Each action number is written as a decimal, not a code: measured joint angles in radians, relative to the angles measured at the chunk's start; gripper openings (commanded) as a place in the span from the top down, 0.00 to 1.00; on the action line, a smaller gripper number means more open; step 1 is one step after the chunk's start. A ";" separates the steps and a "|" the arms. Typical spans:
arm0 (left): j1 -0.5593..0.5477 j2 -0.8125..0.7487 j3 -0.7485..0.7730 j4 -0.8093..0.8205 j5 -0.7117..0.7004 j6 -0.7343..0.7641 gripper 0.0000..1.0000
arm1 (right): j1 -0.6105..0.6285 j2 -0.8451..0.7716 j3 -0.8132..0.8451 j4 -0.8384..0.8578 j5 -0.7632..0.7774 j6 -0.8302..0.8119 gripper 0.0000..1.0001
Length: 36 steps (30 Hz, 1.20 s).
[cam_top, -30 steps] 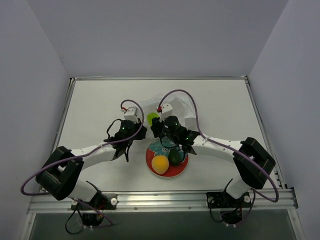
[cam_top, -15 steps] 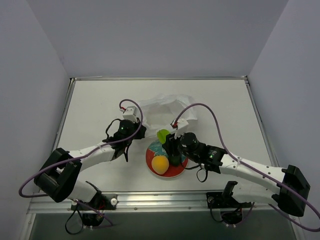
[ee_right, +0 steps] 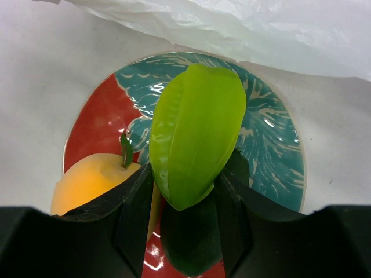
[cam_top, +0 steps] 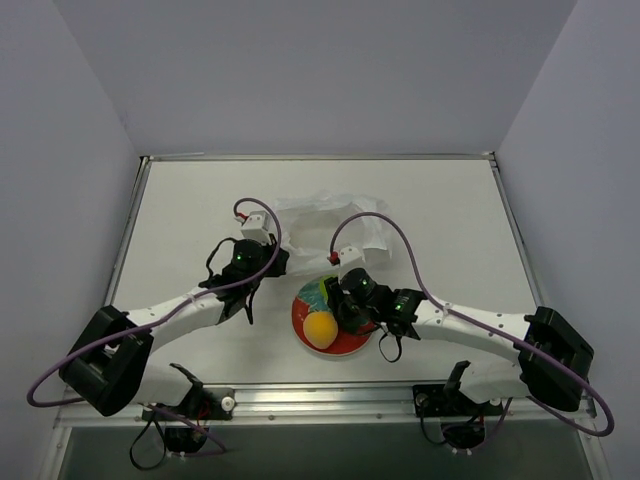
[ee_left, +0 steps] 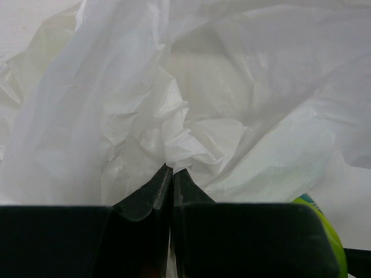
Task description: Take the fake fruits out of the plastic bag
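Right wrist view showed the right gripper (ee_right: 185,176) clamped on the yellow-green pointed fruit (ee_right: 197,116), carried within a second from the plastic bag (cam_top: 320,208) at upper centre to above the plate (ee_right: 272,145), beside the orange fruit (ee_right: 87,185). Meanwhile the left gripper (ee_left: 172,174) pinched the bag's film. Release looked due next.

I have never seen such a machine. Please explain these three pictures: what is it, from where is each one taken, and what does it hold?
These are two robot arms bolted to the near edge of a white table. The wide picture looks down from above; the other two come from a small camera on each wrist. On the left arm the jaws are shut on a fold of the thin plastic bag. On the right arm the jaws hold a yellow-green pointed fake fruit over a red-and-teal plate, where an orange-yellow fruit and a dark green fruit lie.
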 measured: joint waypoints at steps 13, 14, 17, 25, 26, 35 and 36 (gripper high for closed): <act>0.000 -0.008 -0.001 -0.010 0.000 0.006 0.98 | -0.007 0.036 0.011 0.037 0.040 -0.008 0.21; 0.000 -0.008 -0.001 -0.010 0.000 0.007 0.98 | -0.007 0.030 0.011 0.037 0.042 -0.008 0.23; 0.000 -0.008 -0.002 -0.011 0.000 0.007 0.98 | -0.007 -0.006 0.011 0.032 0.045 -0.008 0.35; 0.000 -0.008 -0.034 -0.015 -0.031 0.006 0.98 | -0.007 -0.070 0.119 0.022 0.065 -0.014 0.80; 0.000 -0.008 -0.042 -0.020 -0.039 0.004 0.98 | -0.007 -0.051 0.145 0.031 0.076 -0.015 0.82; -0.009 -0.035 -0.066 -0.098 -0.130 -0.026 0.98 | -0.024 0.350 0.380 0.192 0.140 -0.047 0.82; -0.012 -0.051 -0.066 -0.116 -0.143 -0.026 0.98 | -0.026 0.399 0.402 0.216 0.139 -0.048 0.82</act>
